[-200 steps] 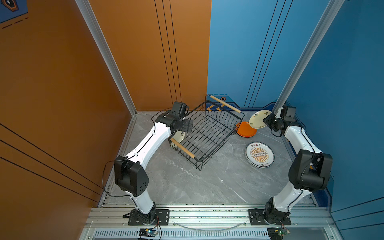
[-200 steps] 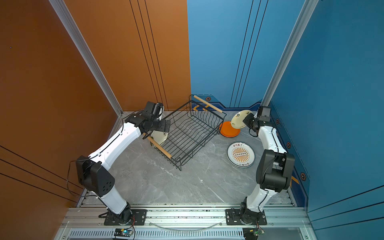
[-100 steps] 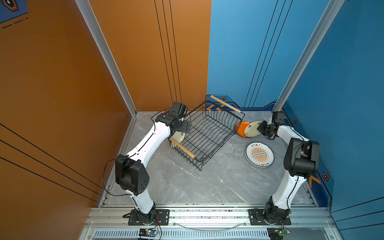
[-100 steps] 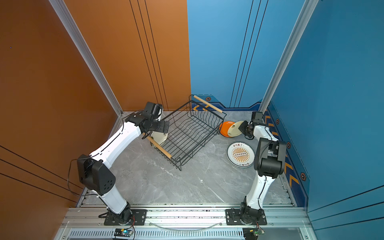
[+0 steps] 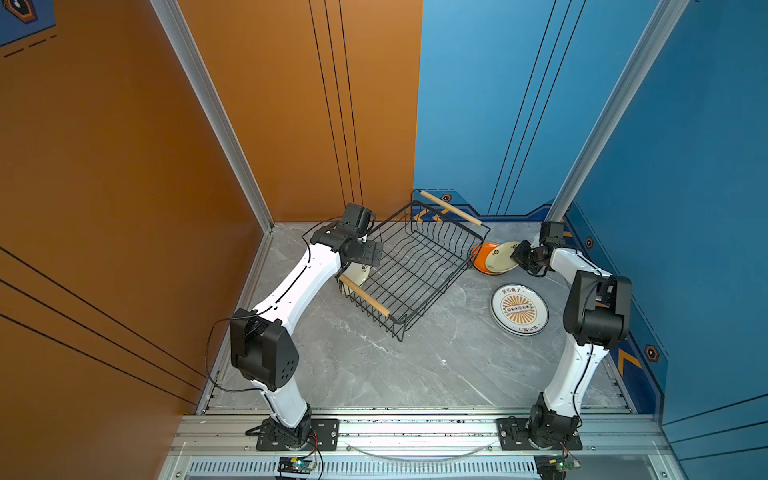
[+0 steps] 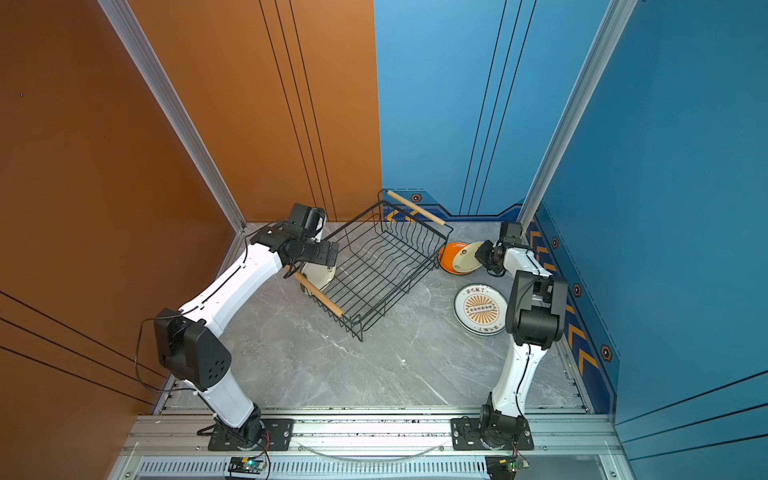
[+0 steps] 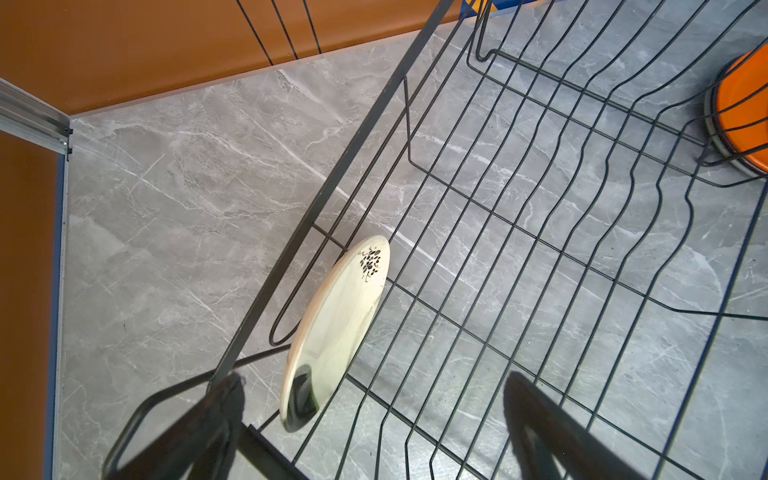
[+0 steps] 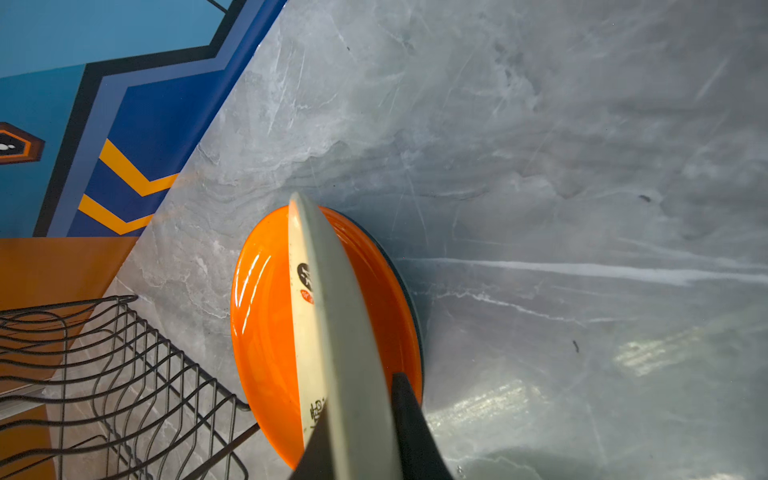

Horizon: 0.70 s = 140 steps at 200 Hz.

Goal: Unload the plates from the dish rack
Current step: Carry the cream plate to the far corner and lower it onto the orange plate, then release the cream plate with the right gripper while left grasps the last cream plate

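- left tool (image 7: 374, 380) wide open, empty, over sprig plate (image 7: 336, 332) leaning in dish rack (image 5: 415, 266) corner; arm hides most of it in both top views.
- right tool (image 8: 361, 399) fingers flank lettered plate (image 8: 328, 332) rim, tilted on orange plate (image 8: 266, 332); grip unclear.
- sunburst plate (image 5: 518, 309) flat on surface (image 5: 415, 365).

both top views are bright, evenly lit from above and sharp, with only faint, soft shadows beneath the dish rack (image 5: 365, 296) on the marble tabletop (image 5: 374, 365). in the left wrist view the fingers (image 7: 195, 436) of the left gripper (image 7: 374, 376) are dark, blurred shapes. the right wrist view has white glare streaks on the orange plate (image 8: 257, 316), the cream plate (image 8: 332, 332) soft up close, and pale sheen on smeared marble.
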Available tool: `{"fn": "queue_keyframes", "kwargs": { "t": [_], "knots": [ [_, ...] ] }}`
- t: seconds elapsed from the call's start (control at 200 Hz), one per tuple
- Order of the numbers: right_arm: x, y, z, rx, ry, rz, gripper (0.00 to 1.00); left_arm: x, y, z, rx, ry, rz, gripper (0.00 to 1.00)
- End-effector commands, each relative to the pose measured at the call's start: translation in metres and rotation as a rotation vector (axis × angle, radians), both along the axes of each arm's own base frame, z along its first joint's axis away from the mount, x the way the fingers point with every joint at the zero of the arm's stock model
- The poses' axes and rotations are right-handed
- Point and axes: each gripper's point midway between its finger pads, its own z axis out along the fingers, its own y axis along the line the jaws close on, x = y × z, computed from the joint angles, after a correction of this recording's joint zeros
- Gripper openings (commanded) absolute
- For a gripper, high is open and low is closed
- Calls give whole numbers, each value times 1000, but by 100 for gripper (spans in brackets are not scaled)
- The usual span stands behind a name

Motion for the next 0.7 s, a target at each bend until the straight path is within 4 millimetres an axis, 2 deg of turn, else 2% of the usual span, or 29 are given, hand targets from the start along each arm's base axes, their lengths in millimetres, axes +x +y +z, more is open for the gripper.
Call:
{"fn": "queue_keyframes", "kwargs": {
  "t": [0.0, 0.045, 0.06, 0.13, 0.19, 0.521, 0.696],
  "knots": [
    [2, 3, 1, -19, 15, 26, 24, -4, 3, -4, 6, 25, -13, 98],
    [3, 4, 2, -29, 16, 29, 29, -4, 3, -4, 6, 24, -13, 98],
    [3, 4, -10, -27, 38, 31, 30, -4, 2, -4, 5, 24, -15, 98],
    [2, 3, -15, -38, 60, 32, 33, -4, 2, -4, 4, 24, -17, 98],
    [3, 5, -16, -43, 68, 38, 37, -4, 2, -4, 2, 26, -18, 98],
    [1, 8, -23, -116, 123, 51, 50, -5, 1, -9, 3, 41, -24, 98],
    [0, 11, -26, -159, 162, 64, 60, -4, 9, -9, 25, 40, -3, 98]
  ]
}}
